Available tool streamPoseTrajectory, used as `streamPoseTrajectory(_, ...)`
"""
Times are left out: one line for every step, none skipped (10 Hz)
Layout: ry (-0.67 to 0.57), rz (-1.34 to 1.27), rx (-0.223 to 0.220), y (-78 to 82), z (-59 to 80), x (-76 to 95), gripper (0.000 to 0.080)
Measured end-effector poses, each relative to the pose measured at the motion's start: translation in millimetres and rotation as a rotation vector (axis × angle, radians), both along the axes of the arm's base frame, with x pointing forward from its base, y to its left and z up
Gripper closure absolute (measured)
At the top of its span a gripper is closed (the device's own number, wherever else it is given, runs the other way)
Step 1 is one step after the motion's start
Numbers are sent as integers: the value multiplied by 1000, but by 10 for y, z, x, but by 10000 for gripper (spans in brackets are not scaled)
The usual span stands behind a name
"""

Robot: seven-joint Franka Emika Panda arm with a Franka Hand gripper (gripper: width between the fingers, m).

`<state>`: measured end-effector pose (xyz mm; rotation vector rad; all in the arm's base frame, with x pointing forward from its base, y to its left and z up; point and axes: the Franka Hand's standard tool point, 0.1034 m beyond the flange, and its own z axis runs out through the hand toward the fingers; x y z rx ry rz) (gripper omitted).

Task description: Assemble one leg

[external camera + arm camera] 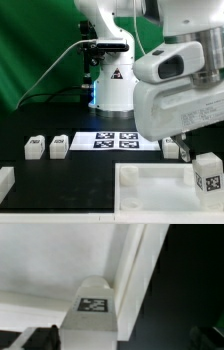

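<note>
White leg upright at the tray's rim, between the wide-open pincer fingers.

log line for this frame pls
stage: leg at tray corner | gripper: open, holds nothing seen | leg: upright on tray | spare legs: on table | marker board: flat

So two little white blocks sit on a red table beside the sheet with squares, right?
No, the table is black, not red, as the exterior view shows. The two white blocks do sit on it beside the marker board.
</note>
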<state>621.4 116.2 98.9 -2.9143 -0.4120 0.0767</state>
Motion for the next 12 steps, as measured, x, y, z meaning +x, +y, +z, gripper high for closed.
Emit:
streamPoseTrajectory(42,4,1,-32,-62,54,150)
streamPoseTrajectory(2,-6,3,-73,-87,138,150)
streamPoseTrajectory(-1,-13,3,-94,-120,135,150)
streamPoseTrajectory(5,-18,4,-94,-159,121,150)
streamPoseTrajectory(7,-20,4,-63,-165,115,150)
streamPoseTrajectory(-3,-33,3,-24,-155,134,150)
streamPoseTrajectory(-5,-31,3,-20,-155,137,150)
streamPoseTrajectory(-5,-31,3,-22,-155,138,280)
streamPoseTrajectory(-5,-31,3,-23,-155,138,280)
streamPoseTrajectory(-5,-31,3,-23,-155,138,419)
streamPoseTrajectory(-6,-33,1,-41,-156,142,503)
streamPoseTrajectory(-6,-33,1,-46,-156,144,503)
